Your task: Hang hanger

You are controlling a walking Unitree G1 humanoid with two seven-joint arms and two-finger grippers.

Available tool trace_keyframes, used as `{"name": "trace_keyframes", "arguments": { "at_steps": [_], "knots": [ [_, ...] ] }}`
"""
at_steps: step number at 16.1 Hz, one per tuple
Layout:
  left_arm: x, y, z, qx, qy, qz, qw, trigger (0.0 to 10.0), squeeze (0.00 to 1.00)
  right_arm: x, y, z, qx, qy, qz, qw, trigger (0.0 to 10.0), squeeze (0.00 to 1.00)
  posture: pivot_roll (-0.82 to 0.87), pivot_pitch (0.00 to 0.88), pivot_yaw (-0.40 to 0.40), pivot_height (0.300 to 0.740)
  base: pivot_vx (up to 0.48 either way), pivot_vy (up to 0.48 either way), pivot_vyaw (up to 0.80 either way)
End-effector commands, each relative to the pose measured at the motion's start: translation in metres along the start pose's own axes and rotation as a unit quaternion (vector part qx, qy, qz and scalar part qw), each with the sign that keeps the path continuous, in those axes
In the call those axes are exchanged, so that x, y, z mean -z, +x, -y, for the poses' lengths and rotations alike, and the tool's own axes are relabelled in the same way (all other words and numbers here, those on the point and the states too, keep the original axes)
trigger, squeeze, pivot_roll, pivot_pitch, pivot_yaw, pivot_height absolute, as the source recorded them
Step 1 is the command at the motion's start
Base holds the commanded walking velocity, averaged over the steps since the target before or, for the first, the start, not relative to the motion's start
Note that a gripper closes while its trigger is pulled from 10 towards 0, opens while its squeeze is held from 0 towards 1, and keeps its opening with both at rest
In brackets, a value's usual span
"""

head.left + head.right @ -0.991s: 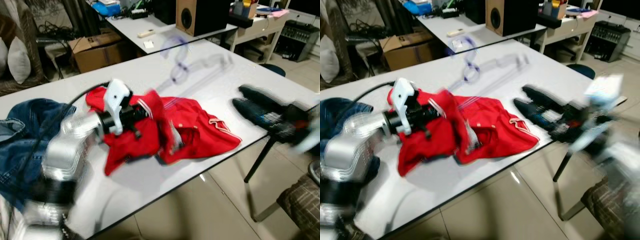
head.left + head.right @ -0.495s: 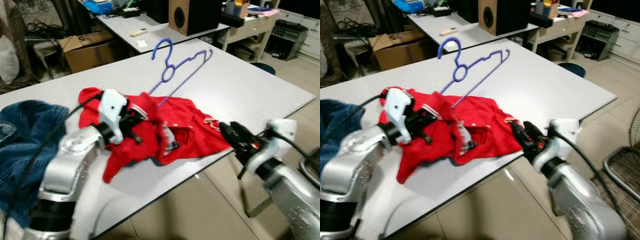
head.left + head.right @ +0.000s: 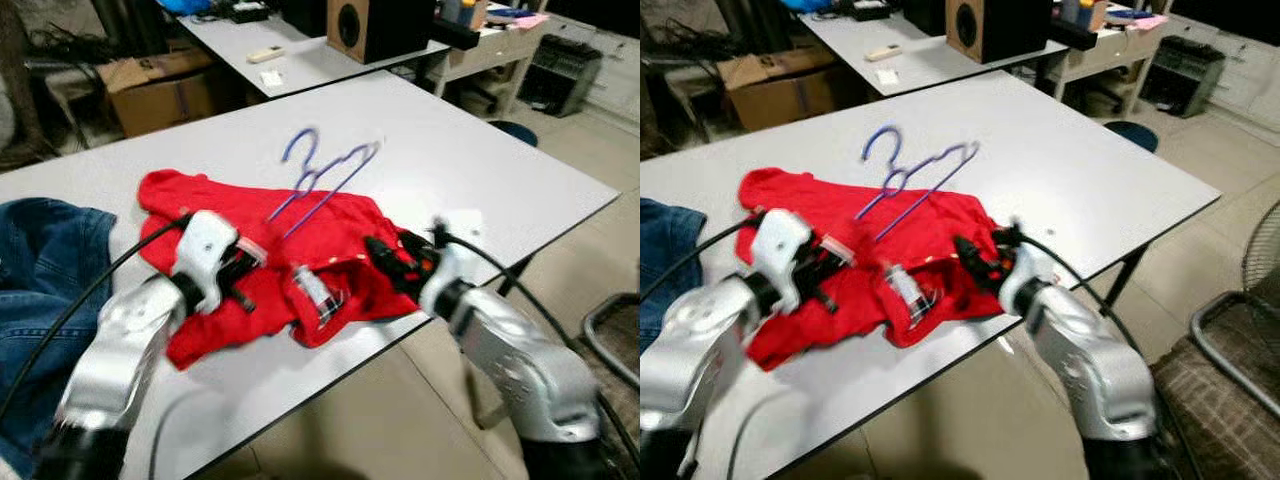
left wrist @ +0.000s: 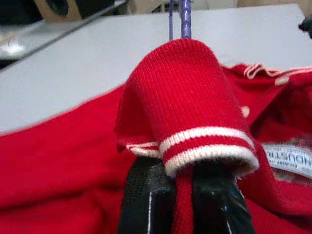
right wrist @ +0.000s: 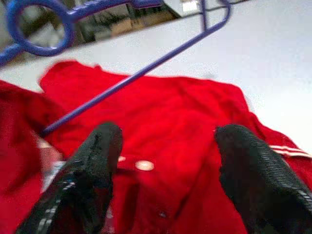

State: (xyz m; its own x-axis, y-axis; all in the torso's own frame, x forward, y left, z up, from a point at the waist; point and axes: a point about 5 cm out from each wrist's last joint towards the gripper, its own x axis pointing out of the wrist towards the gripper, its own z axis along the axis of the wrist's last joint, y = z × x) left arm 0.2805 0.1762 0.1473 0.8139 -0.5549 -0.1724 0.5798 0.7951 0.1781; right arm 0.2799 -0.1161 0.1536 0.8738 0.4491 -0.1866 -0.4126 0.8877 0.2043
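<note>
Hanger (image 3: 325, 172) is the purple wire kind, and it's sticking up out of the red shirt (image 3: 300, 250) above the white tabletop, hook end pointing away from me toward the far side. In my right wrist view I can see its long straight bar (image 5: 136, 73) crossing over the red fabric, with the round loop near the hook (image 5: 36, 22) up past it. The shirt is bunched up near the front edge of the tabletop, with a white label (image 3: 318, 296) showing in the crumpled middle part. My left hand (image 3: 248, 270) is on the left side of the shirt and it's clamped on a fold of the fabric; the left wrist view shows a red ribbed cuff with a white stripe (image 4: 195, 141) draped right over my fingers (image 4: 146, 200), with red cloth pinched between them. My right hand (image 3: 385, 258) is at the right side of the shirt, fingers spread wide apart with nothing between them, just hovering over the red cloth short of the hanger bar. Off to my left there's a pile of blue denim (image 3: 45, 270) on the same tabletop, just beside the shirt. Behind all this there's another table with a wooden speaker (image 3: 375, 25) on it and a cardboard box (image 3: 160, 90) on the floor.
</note>
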Motion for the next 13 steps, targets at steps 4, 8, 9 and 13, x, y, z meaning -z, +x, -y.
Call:
{"name": "trace_keyframes", "arguments": {
  "at_steps": [4, 8, 9, 13],
  "knots": [
    [-0.009, -0.01, -0.001, -0.021, -0.005, 0.015, 1.0, 10.0, 0.0, 0.004, -0.001, -0.022, -0.059, -0.002, -0.056, 0.997, 10.0, 0.0, 0.04, 0.065, -0.058, 0.74, 0.0, 0.0, 0.0],
    [-0.024, -0.006, -0.007, -0.03, -0.026, 0.059, 0.997, 10.0, 0.0, 0.009, -0.002, -0.031, -0.039, -0.003, -0.13, 0.991, 10.0, 0.0, 0.01, 0.079, -0.046, 0.74, 0.0, 0.0, 0.0],
    [-0.027, -0.004, -0.007, -0.027, -0.023, 0.06, 0.998, 10.0, 0.0, 0.01, 0.0, -0.03, -0.025, -0.015, -0.16, 0.987, 10.0, 0.0, 0.01, 0.084, -0.05, 0.74, 0.0, 0.0, 0.0],
    [-0.033, -0.005, -0.012, -0.035, -0.018, 0.066, 0.997, 10.0, 0.0, 0.005, 0.0, -0.041, -0.005, 0.015, -0.171, 0.985, 10.0, 0.0, 0.01, 0.098, -0.058, 0.74, 0.0, 0.0, 0.0]
  ]
}}
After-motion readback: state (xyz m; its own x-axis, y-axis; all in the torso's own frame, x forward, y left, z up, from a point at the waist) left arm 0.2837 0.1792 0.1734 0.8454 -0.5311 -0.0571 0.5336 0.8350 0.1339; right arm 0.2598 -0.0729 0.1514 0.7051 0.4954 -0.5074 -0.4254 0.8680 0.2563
